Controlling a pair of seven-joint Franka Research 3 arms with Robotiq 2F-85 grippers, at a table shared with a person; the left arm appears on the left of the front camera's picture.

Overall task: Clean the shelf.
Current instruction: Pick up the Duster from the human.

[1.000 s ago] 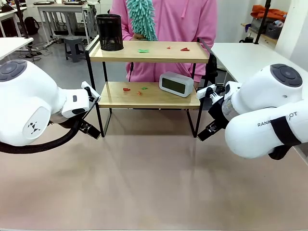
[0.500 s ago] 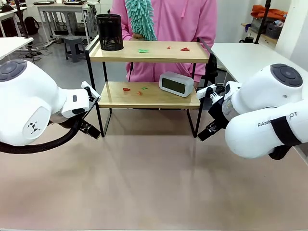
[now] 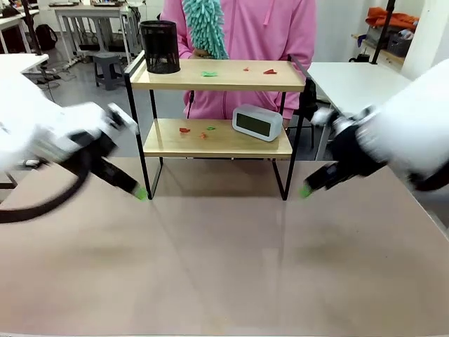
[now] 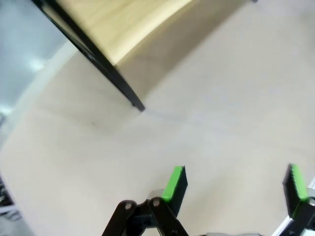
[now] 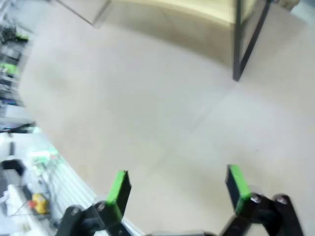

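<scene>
The shelf (image 3: 217,76) stands mid-table, two light wooden boards in a black frame. Red and green paper scraps (image 3: 209,73) lie on its top board, and more scraps (image 3: 184,130) lie on the lower one. My left gripper (image 3: 139,192) hangs low by the shelf's front left foot, open and empty. In the left wrist view my left gripper (image 4: 235,184) faces bare table just short of a shelf leg (image 4: 115,78). My right gripper (image 3: 306,189) is open by the front right foot. In its wrist view my right gripper (image 5: 177,186) holds nothing, with a shelf leg (image 5: 246,44) ahead.
A black mesh cup (image 3: 158,47) stands at the top board's left end. A white digital clock (image 3: 257,121) sits on the lower board's right side. Behind the shelf a person in a pink hoodie holds a teal fluffy duster (image 3: 205,27). The near tabletop (image 3: 224,267) is bare.
Both arms have swung outward and show motion blur. Their green fingertips now show low beside the shelf's front feet. Nothing on the shelf has moved.
</scene>
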